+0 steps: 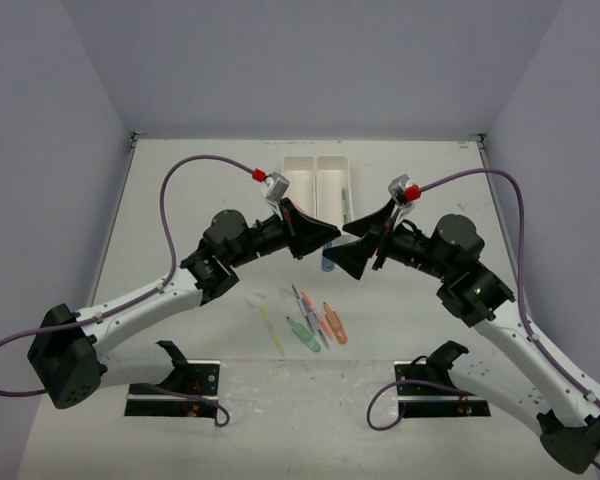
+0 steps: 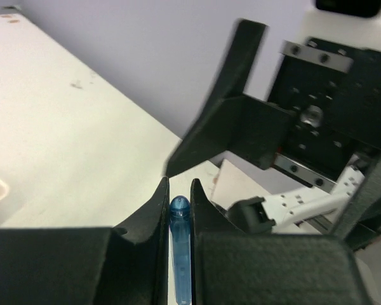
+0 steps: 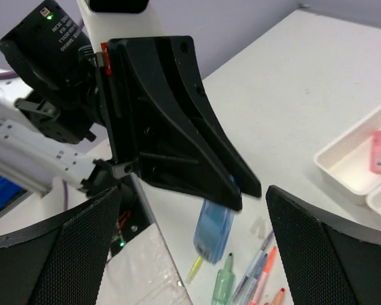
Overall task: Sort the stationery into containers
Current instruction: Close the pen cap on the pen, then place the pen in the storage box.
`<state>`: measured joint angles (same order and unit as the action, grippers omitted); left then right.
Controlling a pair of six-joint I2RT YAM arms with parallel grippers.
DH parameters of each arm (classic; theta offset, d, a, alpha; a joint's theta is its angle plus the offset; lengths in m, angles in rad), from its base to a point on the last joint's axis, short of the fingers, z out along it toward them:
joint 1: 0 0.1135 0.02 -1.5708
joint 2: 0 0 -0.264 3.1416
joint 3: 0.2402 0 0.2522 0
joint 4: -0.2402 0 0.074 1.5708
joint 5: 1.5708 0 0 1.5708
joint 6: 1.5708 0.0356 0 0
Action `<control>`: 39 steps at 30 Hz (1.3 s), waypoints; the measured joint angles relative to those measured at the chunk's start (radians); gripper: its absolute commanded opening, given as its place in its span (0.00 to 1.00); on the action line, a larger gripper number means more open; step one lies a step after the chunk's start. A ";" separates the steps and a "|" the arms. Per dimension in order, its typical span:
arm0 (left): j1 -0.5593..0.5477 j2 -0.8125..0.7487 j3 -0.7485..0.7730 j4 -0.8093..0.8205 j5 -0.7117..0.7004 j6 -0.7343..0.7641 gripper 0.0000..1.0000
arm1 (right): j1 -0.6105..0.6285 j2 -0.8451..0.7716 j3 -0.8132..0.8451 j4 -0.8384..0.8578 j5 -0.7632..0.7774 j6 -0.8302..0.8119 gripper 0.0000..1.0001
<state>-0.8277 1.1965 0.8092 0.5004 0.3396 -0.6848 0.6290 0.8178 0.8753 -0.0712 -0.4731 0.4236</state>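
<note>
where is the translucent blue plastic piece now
In the top view's middle, the translucent blue plastic piece hangs clamped in the left tool, facing the right tool, on the near side of the white divided plastic tray.

The left gripper pinches a translucent blue piece between the right gripper's widely spread fingers, with colourful pens just below that piece and a white tray holding a pink piece to its right.
</note>
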 measured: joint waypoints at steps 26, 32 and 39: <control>0.291 0.860 0.795 -0.603 -0.505 0.249 0.00 | 0.004 -0.217 0.029 -0.388 0.665 0.032 0.99; 0.298 0.912 0.796 -0.651 -0.502 0.228 0.44 | 0.004 -0.214 0.004 -0.392 0.654 0.032 0.99; 0.299 0.896 0.785 -0.630 -0.482 0.207 0.59 | 0.004 -0.185 0.001 -0.393 0.615 0.032 0.99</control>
<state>-0.5285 2.0929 1.5947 -0.1294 -0.1422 -0.4774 0.6327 0.6329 0.8764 -0.4641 0.1423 0.4557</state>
